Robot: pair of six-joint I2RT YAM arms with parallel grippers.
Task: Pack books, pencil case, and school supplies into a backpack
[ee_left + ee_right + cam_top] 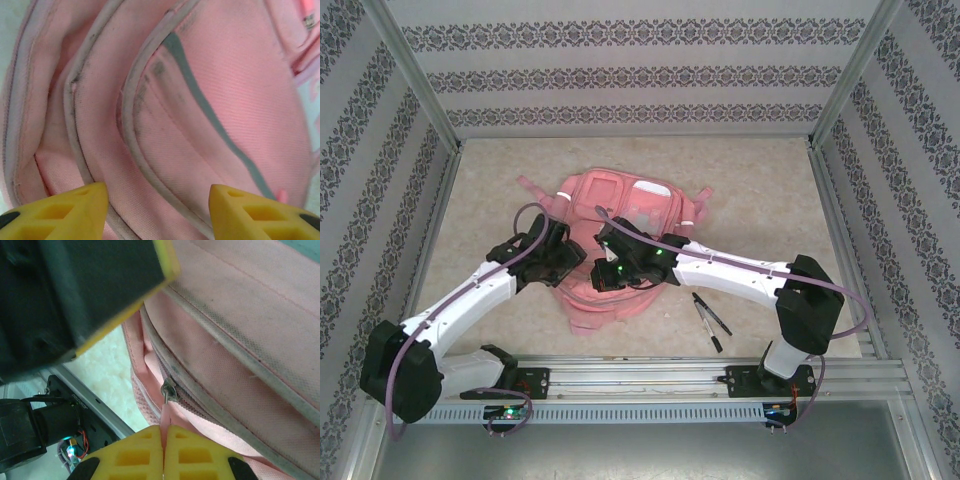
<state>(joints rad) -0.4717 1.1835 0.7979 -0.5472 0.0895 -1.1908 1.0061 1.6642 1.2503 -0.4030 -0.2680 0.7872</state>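
Pink backpack (620, 205) filling the space under both tools, left tool (157, 200) crowding close beside right tool (163, 442), bare desk (770, 190) open to its right, pens (710, 313) right of the backpack's near end

the pale speckled table (770, 190) carried a pink backpack (620, 200) lying flat near its middle. two black pens (712, 314) lay close together on the bare surface just right of the backpack's near end, not touching it, near the metal rail (650, 375) along the front edge.
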